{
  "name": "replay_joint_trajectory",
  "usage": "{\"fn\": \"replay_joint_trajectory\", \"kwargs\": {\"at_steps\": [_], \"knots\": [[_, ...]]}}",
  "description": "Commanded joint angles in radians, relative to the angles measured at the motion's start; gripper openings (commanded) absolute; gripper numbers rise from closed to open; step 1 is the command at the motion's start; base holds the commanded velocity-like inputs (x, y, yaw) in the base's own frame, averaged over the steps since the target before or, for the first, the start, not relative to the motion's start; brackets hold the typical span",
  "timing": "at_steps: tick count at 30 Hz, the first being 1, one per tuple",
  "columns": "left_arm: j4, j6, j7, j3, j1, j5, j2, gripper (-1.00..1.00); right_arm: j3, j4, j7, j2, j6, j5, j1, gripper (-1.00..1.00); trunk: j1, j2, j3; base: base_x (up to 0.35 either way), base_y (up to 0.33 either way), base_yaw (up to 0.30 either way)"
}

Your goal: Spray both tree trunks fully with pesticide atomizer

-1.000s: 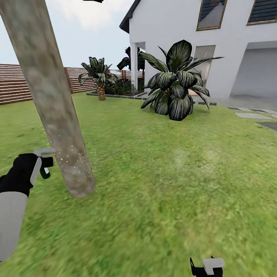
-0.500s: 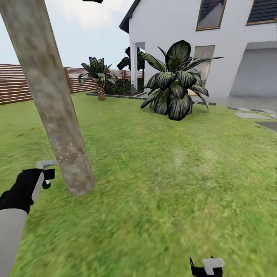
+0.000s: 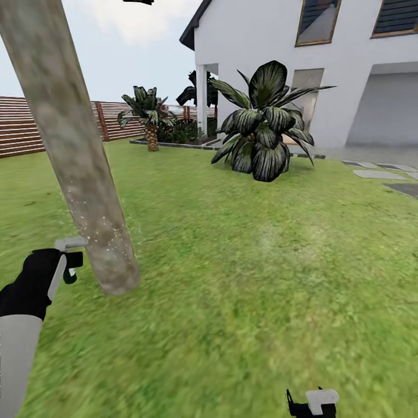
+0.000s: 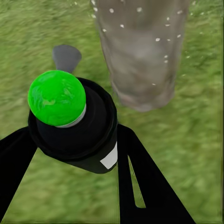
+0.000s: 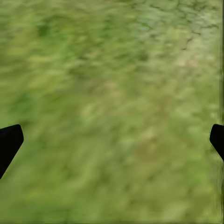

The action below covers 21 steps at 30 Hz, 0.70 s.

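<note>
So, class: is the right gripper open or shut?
Open. The right gripper has its fingers at opposite edges of the right wrist view, with bare lawn between.

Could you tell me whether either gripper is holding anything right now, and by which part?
The left gripper holds the pesticide atomizer by its dark body, one finger on each side, below the green cap. The right gripper is open, holding nothing.
</note>
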Motion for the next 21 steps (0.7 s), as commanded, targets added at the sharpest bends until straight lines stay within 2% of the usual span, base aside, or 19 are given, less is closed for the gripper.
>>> {"fn": "replay_joint_trajectory", "kwargs": {"at_steps": [1,5,16,21], "knots": [[0.009,-0.009,0.004,0.0,0.0,-0.003,-0.001,-1.0,-0.003,0.002,-0.007,0.0,-0.003,0.011,-0.001,1.0,0.0,0.0,-0.001,0.109,-0.257,0.0],[0.019,-0.018,0.006,0.0,0.001,-0.004,-0.001,-1.0,-0.003,0.002,-0.007,0.0,-0.003,0.011,-0.001,1.0,0.0,0.0,-0.001,0.16,-0.249,0.133],[0.017,-0.018,0.008,0.002,-0.003,-0.004,-0.001,-1.0,-0.003,0.002,-0.007,0.0,-0.003,0.011,-0.001,1.0,0.0,0.0,-0.001,0.193,-0.229,0.271],[0.001,-0.015,0.006,0.001,-0.015,-0.004,-0.002,-1.0,-0.003,0.002,-0.007,0.0,-0.003,0.011,-0.001,1.0,0.0,0.0,-0.001,0.098,-0.062,0.12]]}}
